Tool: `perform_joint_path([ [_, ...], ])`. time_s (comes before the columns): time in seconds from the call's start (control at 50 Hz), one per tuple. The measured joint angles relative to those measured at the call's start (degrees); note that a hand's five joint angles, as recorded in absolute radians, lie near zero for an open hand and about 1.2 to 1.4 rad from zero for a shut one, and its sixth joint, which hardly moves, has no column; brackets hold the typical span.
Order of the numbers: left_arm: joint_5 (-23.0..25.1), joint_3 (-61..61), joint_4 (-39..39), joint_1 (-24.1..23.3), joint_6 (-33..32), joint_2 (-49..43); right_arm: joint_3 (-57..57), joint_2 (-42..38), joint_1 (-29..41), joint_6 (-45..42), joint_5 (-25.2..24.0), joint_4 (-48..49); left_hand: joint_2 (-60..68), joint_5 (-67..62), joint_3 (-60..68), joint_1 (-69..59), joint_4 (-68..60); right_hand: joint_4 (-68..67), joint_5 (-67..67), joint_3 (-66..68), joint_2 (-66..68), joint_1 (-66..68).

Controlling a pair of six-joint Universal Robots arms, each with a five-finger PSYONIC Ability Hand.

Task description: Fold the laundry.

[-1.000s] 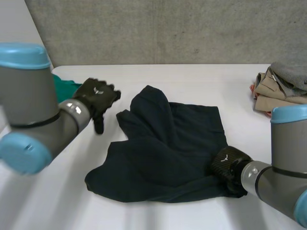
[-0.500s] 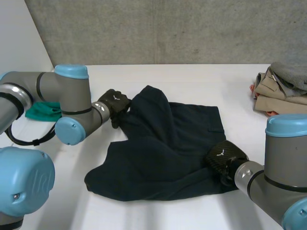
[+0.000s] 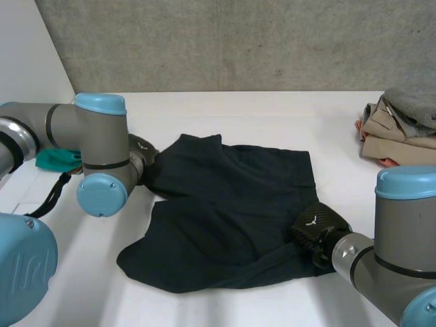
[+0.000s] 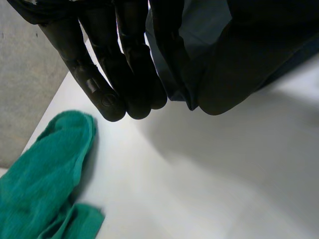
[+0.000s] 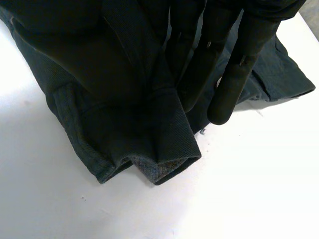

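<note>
One dark garment (image 3: 231, 211) is spread on the white bench (image 3: 225, 306). Its near right corner is clamped by the right robot hand (image 3: 315, 228), and its far left edge is pinched by the left robot hand (image 4: 119, 59) (fingers against thumb). Farther off, one green cloth (image 3: 58, 160) and one pile of folded clothes (image 3: 402, 129) are seen.

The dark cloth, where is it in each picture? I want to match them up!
Head view: the dark cloth lies spread across the middle of the white table.
Left wrist view: the dark cloth's edge is pinched in the left hand.
Right wrist view: the dark cloth's bunched corner is held in the right hand.
Shared landmark: the white table under the cloth.
</note>
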State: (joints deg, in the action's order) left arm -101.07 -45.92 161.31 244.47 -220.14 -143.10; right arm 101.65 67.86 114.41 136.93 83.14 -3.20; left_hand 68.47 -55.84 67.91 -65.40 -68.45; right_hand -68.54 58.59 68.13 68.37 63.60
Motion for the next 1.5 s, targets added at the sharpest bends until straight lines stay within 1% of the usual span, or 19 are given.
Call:
perform_joint_path([
  [0.18, -6.9, -1.9, -0.7, -1.8, -4.9, -0.6, 0.0, 0.0, 0.2, 0.0, 0.0, -0.1, 0.0, 0.0, 0.0, 0.0, 0.0, 0.0, 0.0, 0.0, 0.0, 0.0],
  [0.3, -8.6, -1.2, -0.5, -2.0, -6.1, -0.5, 0.0, 0.0, 0.2, 0.0, 0.2, -0.1, -2.5, 0.2, -2.0, 0.2, 2.5, 0.0, 0.0, 0.0, 0.0, 0.0],
  [0.32, -8.6, -1.1, -0.4, -2.1, -5.9, -0.2, -0.1, 0.0, 0.2, 0.0, 0.2, -0.1, -10.1, 7.3, -9.6, 8.4, 10.2, 0.0, 0.0, 0.0, 0.0, 0.0],
  [0.34, -8.5, -1.2, -0.3, -2.1, -5.7, 0.1, -0.1, 0.0, 0.2, 0.0, 0.2, -0.1, -11.2, 8.4, -10.8, 9.7, 11.4, 0.0, 0.0, 0.0, 0.0, 0.0],
  [0.36, -8.0, -1.6, 0.0, -2.2, -4.5, 1.4, -0.1, 0.0, 0.2, 0.0, 0.3, -0.1, -30.6, 26.6, -29.9, 31.0, 29.7, 0.0, 0.0, 0.0, 0.0, 0.0],
  [0.4, -7.4, -2.4, 0.4, -2.2, -3.1, 3.1, -0.2, 0.0, 0.2, 0.0, 0.4, -0.1, -45.8, 42.9, -44.9, 48.7, 46.3, 0.0, 0.0, 0.0, 0.0, 0.0],
  [0.44, -6.2, -4.3, 0.9, -2.2, -0.7, 6.0, -0.3, 0.0, 0.2, 0.0, 0.5, -0.1, -55.0, 52.0, -54.4, 54.6, 55.5, 0.0, 0.0, 0.0, 0.0, 0.0],
  [0.56, -0.7, -14.6, 1.5, -1.2, 6.0, 16.6, -0.9, 0.0, 0.3, 0.3, 1.0, 0.0, -56.7, 53.1, -56.0, 54.6, 57.0, 0.0, 0.0, 0.0, 0.0, -0.1],
  [0.68, 8.2, -28.7, 1.3, 0.9, 8.6, 26.7, -1.8, 0.0, 0.3, 1.1, 1.7, -0.2, -54.1, 51.8, -53.7, 51.3, 54.2, 0.0, 0.0, 0.0, 0.0, -0.1],
  [0.74, 14.5, -38.7, 1.0, 2.6, 8.0, 31.7, -2.6, 0.0, 0.6, 2.2, 2.7, -0.8, -51.0, 48.2, -50.4, 47.6, 50.7, 0.0, 0.0, 0.0, 0.0, -0.1],
  [0.84, 19.3, -48.2, 0.9, 4.1, 6.2, 34.5, -3.4, 0.0, 1.0, 3.6, 4.0, -1.8, -48.8, 46.0, -48.2, 45.6, 48.4, 0.0, 0.0, 0.0, 0.0, -0.1],
  [0.94, 19.8, -51.1, 2.4, 3.5, 4.7, 32.8, -3.7, 0.0, 1.5, 4.3, 4.7, -2.9, -47.9, 45.3, -47.4, 44.9, 47.9, 0.0, 0.0, 0.0, 0.0, -0.1],
  [0.98, 19.4, -50.9, 3.2, 3.0, 4.5, 31.7, -3.7, 0.1, 1.6, 4.4, 4.7, -3.1, -41.0, 38.1, -40.4, 36.3, 40.8, 0.0, 0.0, 0.0, 0.0, -0.1],
  [1.0, 19.0, -50.6, 3.8, 2.6, 4.6, 30.9, -3.7, 0.3, 1.7, 4.5, 4.8, -3.3, -34.5, 32.8, -35.0, 30.6, 35.4, 0.0, 0.0, 0.0, 0.0, -0.1],
  [1.02, 18.7, -50.3, 4.1, 2.2, 4.7, 30.3, -3.7, 0.5, 1.6, 4.6, 4.8, -3.4, -16.4, 15.3, -16.0, 14.5, 17.4, 0.0, 0.0, 0.0, 0.0, -0.1],
  [1.08, 17.9, -49.5, 4.5, 0.9, 5.7, 29.3, -3.5, 1.4, 1.4, 4.6, 4.7, -3.9, -4.1, 1.8, -4.0, 0.7, 3.9, 0.0, 0.0, 0.0, 0.0, -0.1],
  [1.26, 15.2, -51.7, 0.1, -1.5, 9.4, 34.7, -2.6, 6.2, 0.3, 3.1, 3.7, -9.0, -0.4, -0.8, -0.3, -0.1, 0.0, 0.0, 0.0, 0.0, 0.0, -0.1],
  [1.44, 11.5, -60.1, -8.0, -2.2, 7.9, 45.0, 1.9, 12.2, -2.1, -15.9, -1.6, -29.6, -0.4, -0.8, -0.3, -0.1, 0.0, 0.0, 0.0, 0.0, 0.0, -0.1],
  [1.5, 11.0, -60.7, -8.8, -3.1, 6.7, 45.0, 2.0, 12.1, -2.5, -18.4, -2.4, -30.8, -0.4, -0.8, -0.3, -0.1, 0.0, 0.0, 0.0, 0.0, 0.0, -0.1],
])
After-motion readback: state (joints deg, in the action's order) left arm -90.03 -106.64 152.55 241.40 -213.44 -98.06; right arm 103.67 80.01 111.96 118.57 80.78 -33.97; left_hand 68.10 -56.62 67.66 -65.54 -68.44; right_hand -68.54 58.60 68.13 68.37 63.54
